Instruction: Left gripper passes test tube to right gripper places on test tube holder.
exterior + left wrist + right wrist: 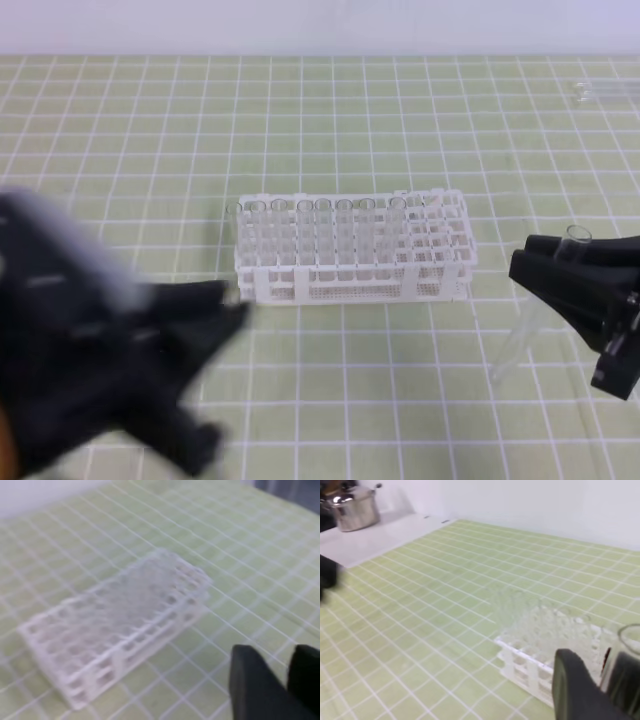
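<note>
At about eight o'clock in the high view we see the left gripper [205, 320], strongly blurred, near the left end of the rack. In its wrist view the two black fingers [255, 685] stand a little apart with only the green grid mat between them, so we judge that it carries nothing; how wide it stands we cannot tell exactly.

In the middle stands the test tube holder [440, 275], a white lattice rack. A row of clear tubes [322, 235] fills its left and middle holes, while the holes toward three o'clock look free.

At about four o'clock from the rack, well apart from it, is the right gripper [545, 262]. It is closed around the test tube [577, 238]: the open rim shows above the fingers, and the glass body hangs tilted below them toward the surface [400, 400]. In the right wrist view the rim is at the right edge, just beside the fingers, with the rack behind them.

We judge that the handover is finished and the placing step is now in hand. The next move calls for bringing the tube upright, carrying it toward nine o'clock over a free hole, and lowering it straight, without striking the neighbouring tubes.
</note>
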